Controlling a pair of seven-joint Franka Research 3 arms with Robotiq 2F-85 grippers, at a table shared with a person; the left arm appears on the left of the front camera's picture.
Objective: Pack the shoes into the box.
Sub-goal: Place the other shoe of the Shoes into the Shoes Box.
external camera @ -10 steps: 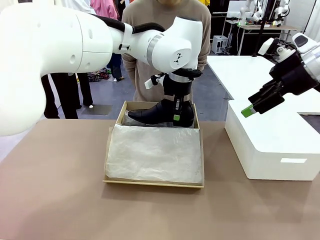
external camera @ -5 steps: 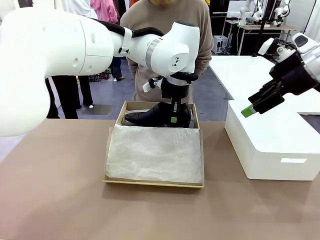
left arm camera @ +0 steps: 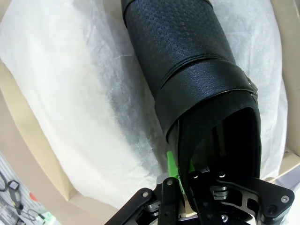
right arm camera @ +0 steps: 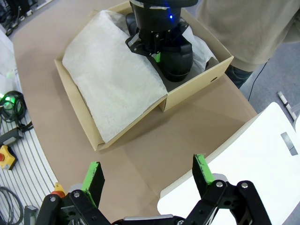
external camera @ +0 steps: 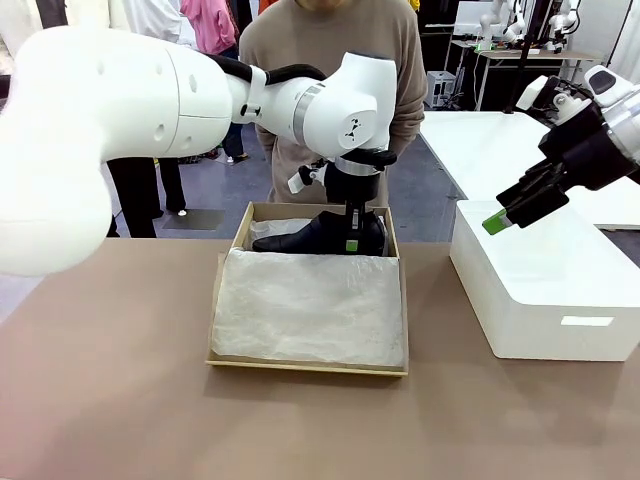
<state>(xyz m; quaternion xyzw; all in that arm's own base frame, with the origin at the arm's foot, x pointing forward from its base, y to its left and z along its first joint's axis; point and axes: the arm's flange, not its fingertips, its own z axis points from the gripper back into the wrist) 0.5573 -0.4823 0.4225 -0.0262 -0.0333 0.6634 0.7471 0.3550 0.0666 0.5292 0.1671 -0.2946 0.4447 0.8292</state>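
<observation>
1. Shoe (external camera: pixel 310 236), glossy black, in far end of box (external camera: pixel 212 330), toe pointing left, white tissue paper (external camera: pixel 310 305) covering the near part.
2. Left gripper (external camera: pixel 352 240) clamped on the heel collar, one finger inside.
3. Right gripper (right arm camera: pixel 147 176) spread wide, holding nothing, over white block (external camera: pixel 540 290) right of box.

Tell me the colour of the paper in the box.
White paper; clearest in right wrist view.
</observation>
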